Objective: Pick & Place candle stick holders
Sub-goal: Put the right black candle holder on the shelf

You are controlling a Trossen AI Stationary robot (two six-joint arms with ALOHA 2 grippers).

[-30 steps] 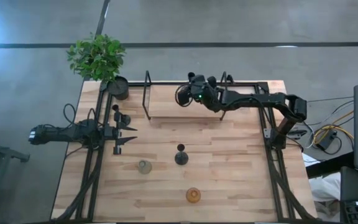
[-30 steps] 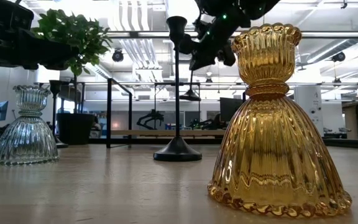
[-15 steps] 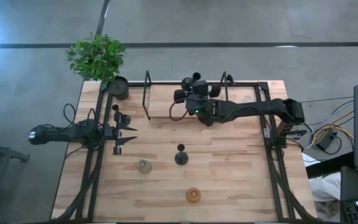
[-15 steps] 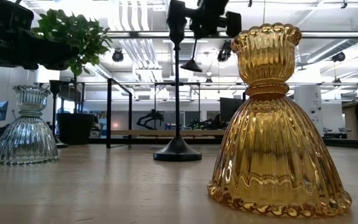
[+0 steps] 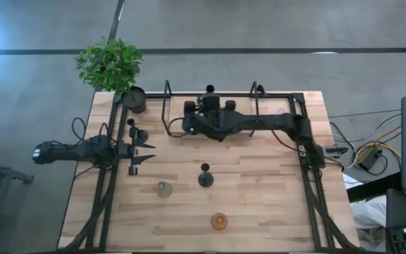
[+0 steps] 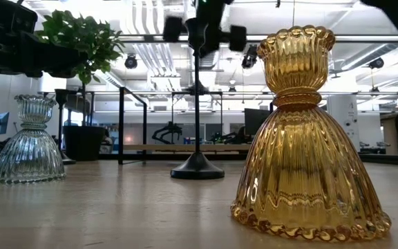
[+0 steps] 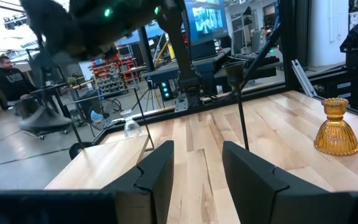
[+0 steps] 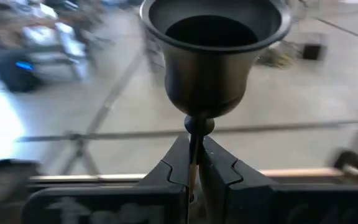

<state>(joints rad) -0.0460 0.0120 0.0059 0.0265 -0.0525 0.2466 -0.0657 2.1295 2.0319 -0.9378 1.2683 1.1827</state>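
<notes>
Over the table's far edge, I see the right gripper (image 8: pixel 193 167) clamped on the thin stem of a black holder (image 8: pixel 215 53), cup end pointing up. Left gripper (image 7: pixel 196 163) waits at the left side, fingers apart, nothing between them. Another black holder (image 5: pixel 205 176) stands mid-table. Grey-green glass (image 5: pixel 163 189) sits just left of it; amber glass (image 5: pixel 219 221) nearer the front edge. Plant (image 5: pixel 111 65) at far-left corner.
</notes>
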